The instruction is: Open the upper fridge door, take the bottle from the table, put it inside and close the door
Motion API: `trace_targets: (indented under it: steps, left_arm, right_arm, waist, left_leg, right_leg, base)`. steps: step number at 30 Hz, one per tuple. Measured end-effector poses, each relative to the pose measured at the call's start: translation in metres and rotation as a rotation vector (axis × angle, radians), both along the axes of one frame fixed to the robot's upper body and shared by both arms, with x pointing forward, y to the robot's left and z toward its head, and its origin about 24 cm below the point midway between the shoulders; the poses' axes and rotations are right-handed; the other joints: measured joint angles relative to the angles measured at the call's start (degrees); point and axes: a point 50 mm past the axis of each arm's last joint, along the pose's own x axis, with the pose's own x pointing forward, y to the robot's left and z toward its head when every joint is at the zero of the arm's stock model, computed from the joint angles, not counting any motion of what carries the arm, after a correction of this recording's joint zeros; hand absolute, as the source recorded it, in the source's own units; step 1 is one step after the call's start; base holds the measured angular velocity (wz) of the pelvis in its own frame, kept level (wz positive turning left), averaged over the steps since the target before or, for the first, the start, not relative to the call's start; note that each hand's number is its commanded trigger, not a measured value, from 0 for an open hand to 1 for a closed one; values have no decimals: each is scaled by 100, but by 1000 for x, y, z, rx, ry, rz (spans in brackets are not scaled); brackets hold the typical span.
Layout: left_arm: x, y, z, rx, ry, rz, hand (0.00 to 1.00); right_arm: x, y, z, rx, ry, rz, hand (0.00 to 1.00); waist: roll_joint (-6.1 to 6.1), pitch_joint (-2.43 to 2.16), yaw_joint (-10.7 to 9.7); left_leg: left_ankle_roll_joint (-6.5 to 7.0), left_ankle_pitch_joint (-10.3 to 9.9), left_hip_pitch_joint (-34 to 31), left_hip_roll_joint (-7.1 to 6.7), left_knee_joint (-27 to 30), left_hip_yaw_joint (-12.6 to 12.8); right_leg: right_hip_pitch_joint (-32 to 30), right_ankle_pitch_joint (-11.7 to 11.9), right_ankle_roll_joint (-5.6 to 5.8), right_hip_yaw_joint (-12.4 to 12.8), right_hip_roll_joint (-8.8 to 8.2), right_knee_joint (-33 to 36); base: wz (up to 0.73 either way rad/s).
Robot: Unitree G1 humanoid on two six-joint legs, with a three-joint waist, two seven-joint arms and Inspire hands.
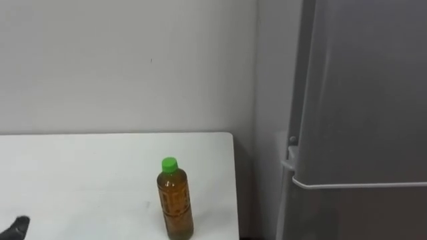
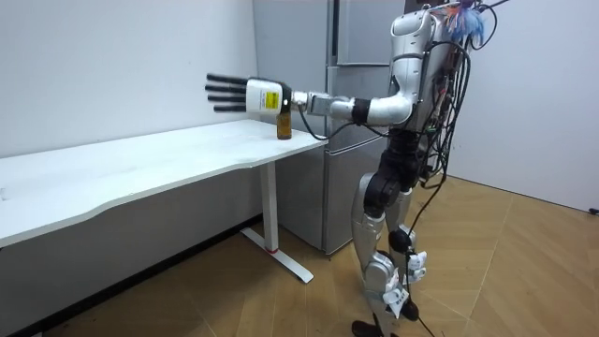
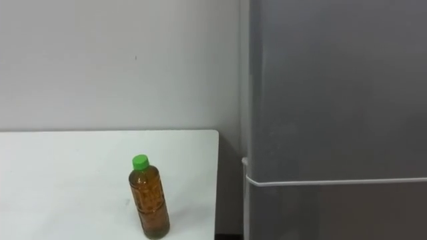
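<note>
A bottle (image 1: 175, 203) (image 3: 149, 203) of amber drink with a green cap stands upright on the white table (image 1: 80, 180), near its right end. To its right is the tall grey fridge (image 1: 360, 100) (image 3: 333, 100), both doors closed, with a seam between the upper and lower door. In the room view my left hand (image 2: 245, 96) reaches out over the table with straight fingers, beside the bottle (image 2: 284, 124) and not touching it. A dark fingertip of that hand (image 1: 19, 227) shows at the lower left of the left eye view.
A plain white wall runs behind the table (image 2: 140, 164). A narrow gap separates the table's right end from the fridge (image 2: 351, 37). I stand on a wooden floor at the table's end, in front of the fridge.
</note>
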Motion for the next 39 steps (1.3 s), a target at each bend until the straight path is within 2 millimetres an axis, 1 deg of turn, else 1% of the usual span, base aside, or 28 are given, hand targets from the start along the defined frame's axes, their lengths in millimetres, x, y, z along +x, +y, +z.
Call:
trace_targets:
  steps: [1, 3, 8, 10, 14, 16, 19, 20, 22, 23, 24, 28, 32, 33, 35, 39]
  left_arm:
    - [1, -3, 8, 12, -33, -14, 0]
    - [5, -6, 17, 24, -76, -40, 0]
    - [9, -15, 33, 50, -143, -100, 0]
    - [12, -25, 39, 59, -171, -153, 0]
    - [22, -44, 48, 74, -209, -278, 0]
    - [27, -53, 54, 90, -235, -351, 0]
    - [34, -63, 60, 100, -257, -421, 0]
    - [39, -70, 65, 106, -276, -464, 0]
    - [43, -82, 70, 119, -294, -546, 0]
    - [43, -85, 71, 122, -296, -569, 0]
    - [44, -93, 73, 128, -302, -625, 0]
    - [51, -113, 80, 104, -339, -799, 0]
    - [53, -124, 85, 94, -372, -895, 0]
    - [54, -126, 86, 94, -376, -910, 0]
    - [55, -130, 87, 90, -381, -935, 0]
    - [55, -142, 85, 38, -389, -1022, 0]
  right_arm:
    - [1, 0, 0, -1, -1, 2, 0]
    - [2, 0, 0, -1, -3, 4, 0]
    - [6, 1, 0, 5, -7, 5, 0]
    - [11, 1, 0, 6, -17, 9, 0]
    - [13, 2, -1, 7, -6, 18, 0]
    - [15, 3, -1, 9, -11, 22, 0]
    - [19, 3, -1, 12, -19, 27, 0]
    - [20, 4, -1, 13, -21, 31, 0]
    - [23, 4, -2, 16, -18, 40, 0]
    - [24, 5, -2, 17, -18, 41, 0]
    - [27, 6, -2, 18, -22, 51, 0]
    - [27, 7, -2, 16, -15, 61, 0]
    - [29, 7, -2, 8, -13, 67, 0]
    - [29, 8, -2, 9, -12, 67, 0]
    - [32, 9, -2, 11, -17, 69, 0]
    - [34, 9, -2, 18, -15, 69, 0]
  waist:
    - [18, 6, -17]
    - [19, 3, -63]
    - [42, 4, -264]
    - [49, 15, -306]
    - [41, 21, -342]
    - [50, 23, -422]
    - [58, 26, -476]
    - [54, 30, -502]
    - [45, 31, -620]
    - [44, 29, -628]
    - [41, 29, -635]
    - [39, 28, -667]
    - [45, 24, -708]
    - [41, 25, -768]
    - [40, 26, -814]
    - [53, 18, -837]
  left_leg:
    - [0, 0, -10, -1, 22, -2]
    - [0, 0, -15, -2, 36, -15]
    - [1, 0, -16, -3, 35, -21]
    - [1, 0, -18, -8, 35, -19]
    - [2, 1, -10, -11, 37, -18]
    - [2, 1, -12, -12, 36, -18]
    - [2, 1, -22, -12, 35, -17]
    - [2, 1, -32, -11, 33, -17]
    - [1, 1, -44, -13, 32, 17]
    - [1, 1, -43, -13, 32, 35]
    - [1, 1, -35, -14, 27, 42]
    - [1, 1, -13, -14, 14, 45]
    - [1, 1, 6, -11, 6, 41]
    - [1, 1, 5, -13, 5, 23]
    - [2, 1, -1, -14, -16, 10]
    - [2, 0, -20, -13, -19, 34]
  right_leg:
    - [-1, 0, 0, 6, -4, 2]
    - [14, 0, 0, 0, -27, 4]
    - [25, 0, 0, -10, -33, 2]
    - [21, 0, 1, -9, -35, 3]
    - [13, -1, 2, 3, -17, 10]
    - [21, -3, 5, -5, -36, 6]
    - [5, -3, 5, 2, -38, 3]
    - [0, -3, 5, -3, -38, -6]
    - [-2, -3, 6, -11, -37, -5]
    - [-6, -3, 6, -4, -37, -5]
    - [-6, -3, 6, -2, -37, -2]
    - [-8, -2, 8, 13, -24, 6]
    - [5, 0, 9, 39, -16, 18]
    - [7, 0, 10, 40, -14, 17]
    - [13, 1, 10, 40, -12, 17]
    - [-69, 9, 15, 149, -1, 26]
  base:
    - [0]
    - [3]
    - [2]
    - [0]
    - [0]
    - [0]
    - [0]
    - [0]
    - [0]
    - [-6]
    - [-9]
    - [-4]
    - [-3]
    - [0]
    - [2]
    - [-7]
